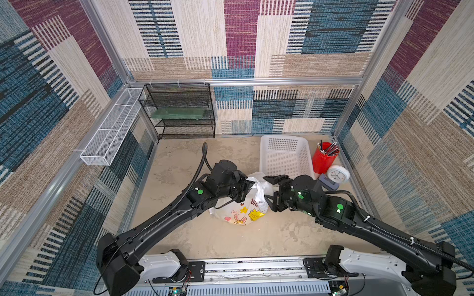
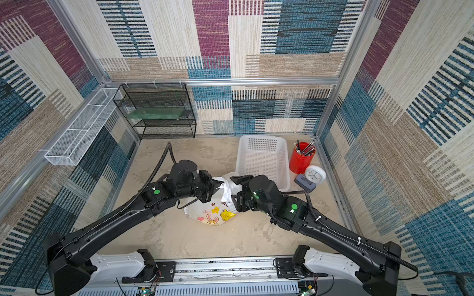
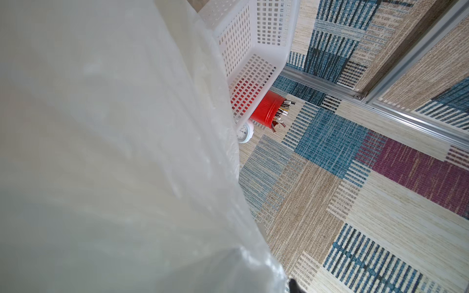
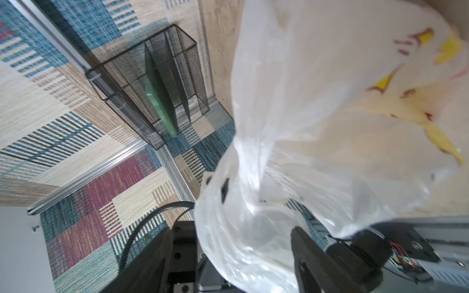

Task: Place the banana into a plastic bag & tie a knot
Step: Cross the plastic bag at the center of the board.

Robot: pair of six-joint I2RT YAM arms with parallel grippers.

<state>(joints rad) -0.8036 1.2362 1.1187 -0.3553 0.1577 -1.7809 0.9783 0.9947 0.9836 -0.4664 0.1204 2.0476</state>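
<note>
Observe plastic bag (image 3: 114, 152) film pressed close to the lens, filling most of the left wrist view. Locate plastic bag (image 1: 243, 212) just below centre in both top views, resting on beige tabletop (image 1: 179, 166), cartoon prints up, upper part drawn into a bunched neck. Find left gripper (image 1: 247, 187) clenched on that neck from frame left. Find right gripper (image 1: 266, 188) at the bag's right edge, jaws spread wide, film between them in the right wrist view, nothing gripped. Note white perforated basket (image 1: 284, 153) above and right of the bag, then red pen cup (image 1: 323, 160) and white clock (image 1: 338, 174) further right. Note black mesh rack (image 1: 179, 110) at upper left, against the back wall.
</note>
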